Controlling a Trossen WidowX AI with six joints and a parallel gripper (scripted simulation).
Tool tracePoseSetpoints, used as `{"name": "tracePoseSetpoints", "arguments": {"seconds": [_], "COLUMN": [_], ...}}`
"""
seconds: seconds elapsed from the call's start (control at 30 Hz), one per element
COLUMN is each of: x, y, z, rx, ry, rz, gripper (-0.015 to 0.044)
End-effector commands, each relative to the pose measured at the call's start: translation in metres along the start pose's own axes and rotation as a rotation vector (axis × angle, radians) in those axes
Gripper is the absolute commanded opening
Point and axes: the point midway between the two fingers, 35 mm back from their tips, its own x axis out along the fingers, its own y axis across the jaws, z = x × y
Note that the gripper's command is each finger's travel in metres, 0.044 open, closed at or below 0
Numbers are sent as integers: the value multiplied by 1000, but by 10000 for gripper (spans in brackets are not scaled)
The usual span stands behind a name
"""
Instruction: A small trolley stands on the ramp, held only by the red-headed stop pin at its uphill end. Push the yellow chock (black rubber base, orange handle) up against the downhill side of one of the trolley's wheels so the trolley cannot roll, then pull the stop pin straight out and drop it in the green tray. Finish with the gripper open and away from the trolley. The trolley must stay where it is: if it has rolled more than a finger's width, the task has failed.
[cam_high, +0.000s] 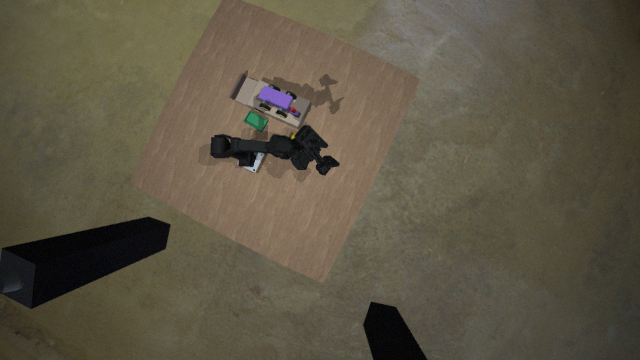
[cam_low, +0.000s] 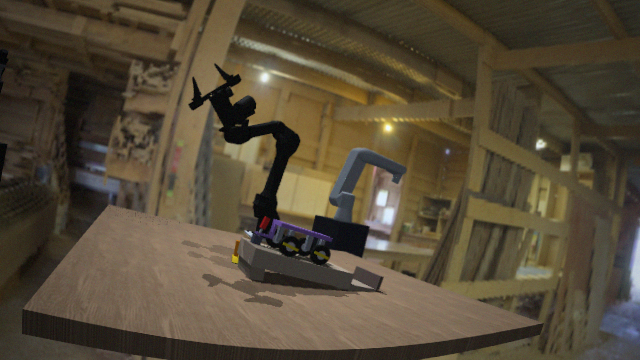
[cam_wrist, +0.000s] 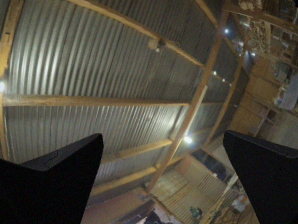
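Pointing at the corrugated roof, the black parallel-jaw gripper spreads its tapered fingers wide, holding nothing; the purple-decked trolley sits on the grey wedge ramp; the yellow chock lies left.

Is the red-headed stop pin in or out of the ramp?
In. The red-headed stop pin stands at the uphill end of the purple trolley; the green tray shows only green.

warm, dim barn light; small bright lamps glow on the far wall. dark, ragged shadows fall across the table beside the ramp. the background is soft and blurred. the top view is murky at its corners, and the wrist view bends the roof beams like a fisheye.
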Motion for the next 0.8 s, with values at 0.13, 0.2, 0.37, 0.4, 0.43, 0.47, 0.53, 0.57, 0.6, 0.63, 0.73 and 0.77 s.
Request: {"name": "tracePoseSetpoints", "arguments": {"seconds": [0.13,0.2,0.37,0.4,0.43,0.47,0.53,0.57,0.6,0.63,0.73,0.77], "x": [-5,-10,-28,-33,-38,-44,-56,-62,-69,-76,-97,-105], "y": [-17,-26,-49,-53,-57,-61,-69,-73,-76,-80,-90,-93], "z": [-26,-41,-78,-85,-92,-98,-111,-117,-123,-129,-144,-148], "rx": [-194,-304,-568,-618,-667,-716,-811,-858,-904,-949,-1089,-1134], "ry": [116,190,396,441,487,533,628,676,725,774,918,966], "rz": [-79,-114,-168,-173,-175,-176,-171,-165,-157,-147,-104,-85], "gripper": [269,216,190,190,190,190,190,190,190,190,190,190]}}
